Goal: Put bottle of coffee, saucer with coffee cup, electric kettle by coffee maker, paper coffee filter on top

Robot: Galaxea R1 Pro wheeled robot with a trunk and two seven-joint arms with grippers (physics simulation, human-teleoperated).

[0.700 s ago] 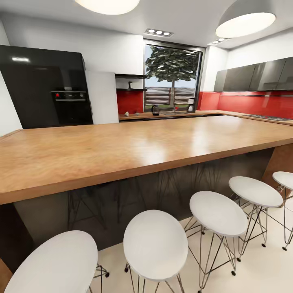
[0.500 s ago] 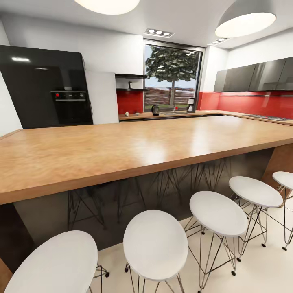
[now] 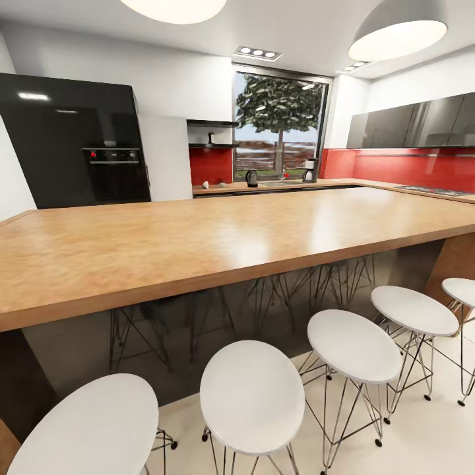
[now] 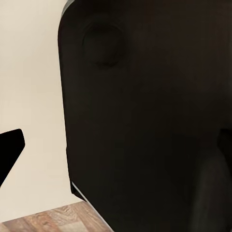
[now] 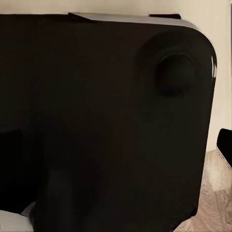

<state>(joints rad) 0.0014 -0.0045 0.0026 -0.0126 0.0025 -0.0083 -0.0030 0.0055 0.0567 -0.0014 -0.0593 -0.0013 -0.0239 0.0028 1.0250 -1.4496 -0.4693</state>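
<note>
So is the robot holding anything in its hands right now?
It cannot be told. Both wrist views show a dark body up close, with black gripper fingers visible at the side edges. The electric kettle and coffee maker stand far off.

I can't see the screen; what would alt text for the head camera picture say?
A wide orange-brown wooden island bar fills the foreground, with white round stools lined up along its near side. Far behind, the kitchen countertop runs under a window and red backsplash, holding the electric kettle and the coffee maker.

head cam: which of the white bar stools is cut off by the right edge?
The far-right stool, last in the row along the wooden island bar. Part of its white seat is cropped by the frame's right edge; the two stools beside it show whole seats.
</note>
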